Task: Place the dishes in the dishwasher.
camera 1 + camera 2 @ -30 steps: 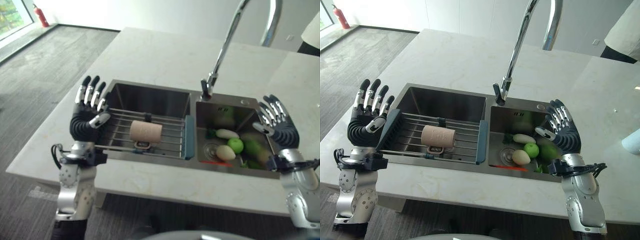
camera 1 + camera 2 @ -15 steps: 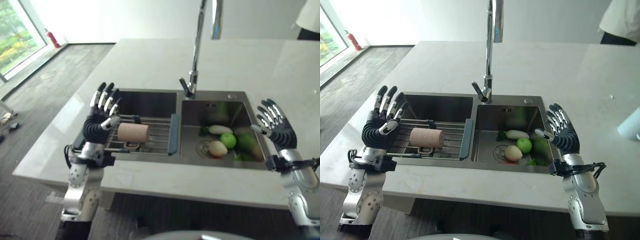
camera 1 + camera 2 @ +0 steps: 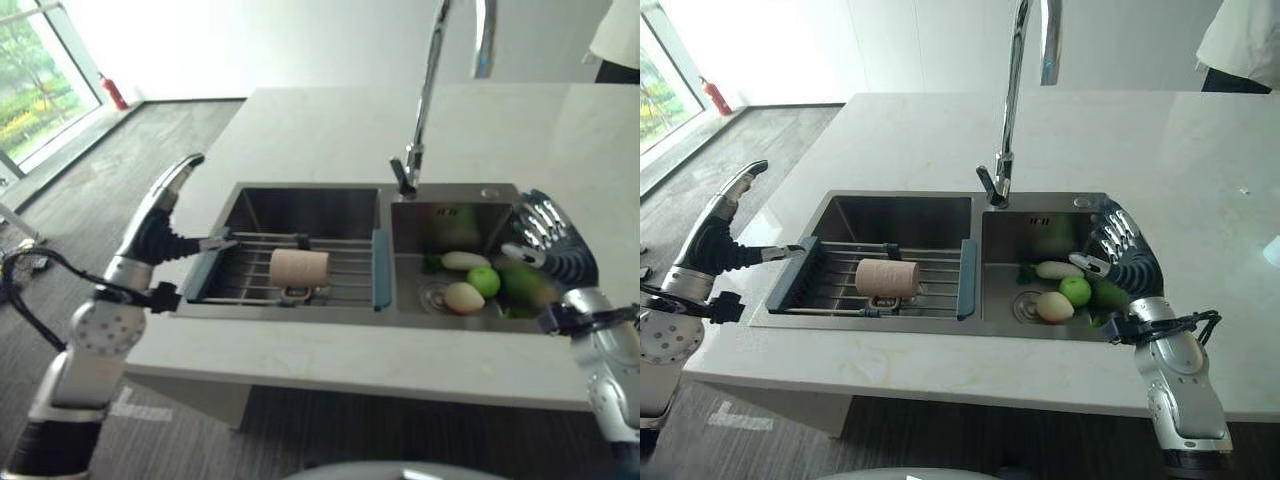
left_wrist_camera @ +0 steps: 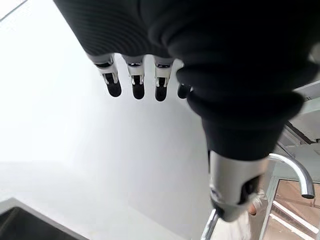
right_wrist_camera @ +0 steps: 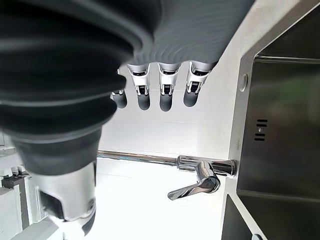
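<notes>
- Left eye view: The left hand (image 3: 165,215) is up in the air with straight fingers and holds nothing. Just past its thumb is a rack (image 3: 250,272) made of thin metal bars with blue-grey ends. It sits across the left side of a shiny steel sink (image 3: 300,205). A round, pinkish-tan cup (image 3: 299,268) lies on its side on the bars, near the left hand and not touching it. The right hand (image 3: 555,250) is by the right end of the sink, fingers spread and holding nothing. Next to it, down in the right basin, are a smooth green apple (image 3: 484,281), a pale egg-shaped thing (image 3: 463,297) and a long white thing (image 3: 464,261).
- Right eye view: A tall, curved, shiny tap (image 3: 1012,90) stands behind the sink, between the two hands. The counter (image 3: 1160,150) is pale stone with faint veins.
- Left wrist view: The left hand's dark-tipped fingers (image 4: 134,85) hang straight in a row with nothing in them. The tap's bent end (image 4: 295,172) is beyond the thumb.
- Right wrist view: The right hand's fingers (image 5: 166,92) are straight too. The tap's small lever (image 5: 200,182) is past them.
</notes>
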Robot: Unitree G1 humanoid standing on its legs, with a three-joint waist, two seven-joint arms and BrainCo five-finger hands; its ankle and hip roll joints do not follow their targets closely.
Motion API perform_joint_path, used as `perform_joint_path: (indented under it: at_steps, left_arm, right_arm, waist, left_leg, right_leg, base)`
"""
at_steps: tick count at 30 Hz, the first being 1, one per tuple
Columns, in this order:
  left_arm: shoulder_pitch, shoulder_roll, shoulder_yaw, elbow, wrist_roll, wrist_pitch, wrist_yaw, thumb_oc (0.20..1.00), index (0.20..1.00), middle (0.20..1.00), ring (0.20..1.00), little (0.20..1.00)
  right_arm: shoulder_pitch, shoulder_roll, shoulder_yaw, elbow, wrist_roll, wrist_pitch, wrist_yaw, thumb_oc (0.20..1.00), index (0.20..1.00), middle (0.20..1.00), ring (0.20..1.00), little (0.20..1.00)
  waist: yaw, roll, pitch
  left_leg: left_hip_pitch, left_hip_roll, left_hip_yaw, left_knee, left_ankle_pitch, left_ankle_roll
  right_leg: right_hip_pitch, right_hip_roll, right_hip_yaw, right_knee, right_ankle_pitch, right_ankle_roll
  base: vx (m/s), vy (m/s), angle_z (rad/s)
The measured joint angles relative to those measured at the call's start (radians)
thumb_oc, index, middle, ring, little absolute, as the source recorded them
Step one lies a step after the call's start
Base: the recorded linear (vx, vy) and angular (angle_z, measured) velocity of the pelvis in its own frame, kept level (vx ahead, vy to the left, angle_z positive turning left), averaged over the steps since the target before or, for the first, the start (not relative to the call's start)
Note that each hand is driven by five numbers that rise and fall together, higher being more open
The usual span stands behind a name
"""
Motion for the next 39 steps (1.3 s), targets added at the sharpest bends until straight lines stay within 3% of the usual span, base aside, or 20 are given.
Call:
perform_joint_path:
  at_steps: [2,3,4,8,13,20,39]
  left_arm:
    - [-0.124,0.044,-0.129,0.089,0.134,0.082,-0.008,1.000,1.000,1.000,1.000,1.000]
    - [-0.139,0.006,-0.191,0.090,0.211,0.120,-0.037,1.000,1.000,1.000,1.000,1.000]
    - [-0.138,-0.015,-0.227,0.092,0.220,0.136,-0.059,1.000,1.000,1.000,1.000,1.000]
    - [-0.260,-0.037,-0.344,0.252,0.231,0.216,-0.087,1.000,1.000,1.000,1.000,1.000]
    - [-0.266,-0.065,-0.389,0.295,0.246,0.261,-0.131,1.000,1.000,1.000,1.000,1.000]
    - [-0.321,-0.103,-0.463,0.484,0.214,0.308,-0.148,1.000,1.000,1.000,1.000,1.000]
    - [-0.299,-0.138,-0.458,0.389,0.175,0.346,-0.190,1.000,1.000,1.000,1.000,1.000]
  right_arm:
    - [-0.010,-0.010,0.025,0.021,0.000,0.003,0.003,1.000,1.000,1.000,1.000,1.000]
    - [-0.022,-0.011,0.039,0.015,0.000,0.003,0.014,1.000,1.000,1.000,1.000,1.000]
    - [-0.021,-0.011,0.040,0.015,0.000,0.003,0.015,1.000,1.000,1.000,1.000,1.000]
    - [-0.043,-0.011,0.072,0.037,0.000,0.003,0.040,1.000,1.000,1.000,1.000,1.000]
    - [-0.048,-0.013,0.077,0.039,0.000,0.003,0.066,1.000,1.000,1.000,1.000,1.000]
    - [-0.061,-0.014,0.079,0.047,0.000,0.003,0.102,1.000,1.000,1.000,1.000,1.000]
    - [-0.049,-0.014,0.078,0.048,-0.021,0.026,0.154,1.000,1.000,1.000,1.000,1.000]
  waist:
    - [0.006,0.008,-0.024]
    - [-0.020,0.014,-0.029]
    - [-0.057,0.007,-0.033]
    - [-0.065,0.007,-0.042]
    - [-0.087,-0.001,-0.044]
    - [-0.105,-0.004,-0.045]
    - [-0.105,-0.030,-0.040]
  left_leg:
    - [-0.006,0.002,0.005,-0.002,-0.004,-0.007]
    - [-0.005,0.001,0.015,-0.002,0.002,0.001]
    - [-0.003,0.005,0.023,-0.002,0.003,-0.001]
    - [0.013,0.009,0.043,-0.002,0.001,-0.001]
    - [0.013,0.008,0.056,-0.002,0.001,-0.001]
    - [0.013,0.009,0.073,-0.003,0.001,-0.001]
    - [0.001,0.015,0.090,-0.003,0.002,-0.002]
  right_leg:
    - [-0.006,-0.001,0.007,0.000,-0.003,0.005]
    - [-0.008,0.001,0.021,0.000,0.012,-0.002]
    - [-0.011,0.006,0.027,0.001,0.014,-0.003]
    - [-0.012,0.008,0.047,0.000,0.014,-0.003]
    - [-0.013,0.010,0.060,0.000,0.022,-0.005]
    - [-0.024,0.012,0.079,0.000,0.026,-0.003]
    - [-0.044,0.020,0.098,0.000,0.028,0.001]
  base:
    - [0.01,0.006,-0.16]
    - [0.02,0.012,-0.31]
    - [0.02,0.021,-0.32]
    - [0.02,0.016,-0.14]
    - [0.01,0.014,-0.08]
    - [0.03,0.012,-0.08]
    - [0.03,0.005,-0.03]
